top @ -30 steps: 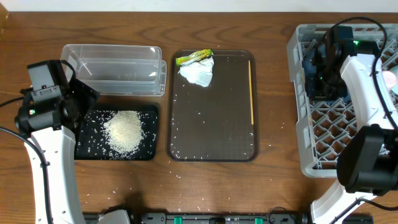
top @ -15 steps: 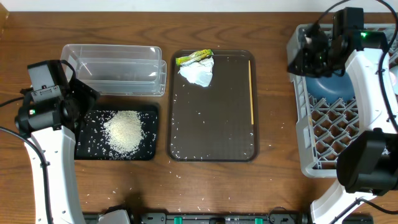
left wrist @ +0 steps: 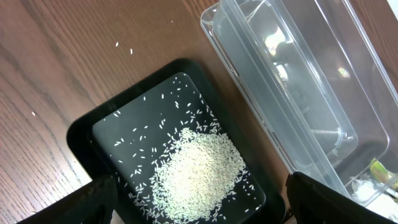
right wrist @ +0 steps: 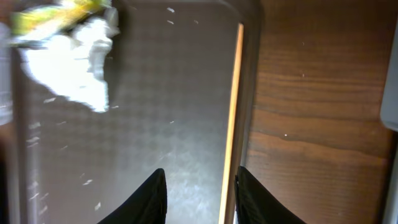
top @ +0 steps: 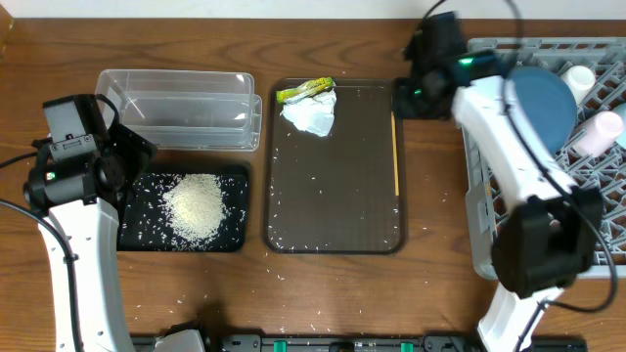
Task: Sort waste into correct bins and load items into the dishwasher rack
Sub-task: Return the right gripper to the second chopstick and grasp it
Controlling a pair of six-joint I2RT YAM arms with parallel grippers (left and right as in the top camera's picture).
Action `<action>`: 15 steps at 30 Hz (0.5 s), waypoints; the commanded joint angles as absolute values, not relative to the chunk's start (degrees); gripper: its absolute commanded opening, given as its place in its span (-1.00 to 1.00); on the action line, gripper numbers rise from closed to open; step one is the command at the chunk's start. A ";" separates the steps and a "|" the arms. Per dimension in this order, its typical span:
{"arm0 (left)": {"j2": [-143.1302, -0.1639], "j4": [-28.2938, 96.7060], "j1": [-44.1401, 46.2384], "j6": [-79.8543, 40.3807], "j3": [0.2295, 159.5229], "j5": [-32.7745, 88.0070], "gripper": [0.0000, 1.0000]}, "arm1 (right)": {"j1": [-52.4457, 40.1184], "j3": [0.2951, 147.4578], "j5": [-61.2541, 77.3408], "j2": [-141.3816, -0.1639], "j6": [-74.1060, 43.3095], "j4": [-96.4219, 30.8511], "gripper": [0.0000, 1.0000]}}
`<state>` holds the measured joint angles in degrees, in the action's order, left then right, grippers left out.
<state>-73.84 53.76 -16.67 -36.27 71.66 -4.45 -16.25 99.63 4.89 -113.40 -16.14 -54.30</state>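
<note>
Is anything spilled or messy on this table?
Yes. A rice pile sits in the black tray, but stray grains lie scattered over the brown tray and onto the wooden table around it, outside any bin.

Bright, even light; right wrist view seems blurred.

I see rice (top: 199, 205) heaped in the black tray (top: 231, 176). The clear tub (top: 181, 108) sits empty just behind it. The tissue (top: 311, 115) and wrapper (top: 304, 91) touch at the brown tray's (top: 333, 210) far-left corner, and the chopsticks (top: 395, 142) lie along its right edge. In the rack (top: 479, 235), the blue bowl (top: 546, 103) lies upside down beside the white cup (top: 579, 76) and pink cup (top: 599, 132).
</note>
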 commanded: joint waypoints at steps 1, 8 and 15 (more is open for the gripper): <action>-73.84 53.95 -16.86 -37.17 72.23 -4.56 0.79 | -18.39 100.33 -5.26 -117.80 -21.21 -53.52 -0.31; -73.84 53.95 -16.86 -37.19 72.23 -4.56 0.79 | -19.57 100.33 -5.34 -124.29 -22.28 -51.20 -0.35; -73.84 53.95 -16.86 -37.19 72.23 -4.56 0.79 | -19.59 100.33 -5.30 -127.02 -22.74 -50.15 -0.38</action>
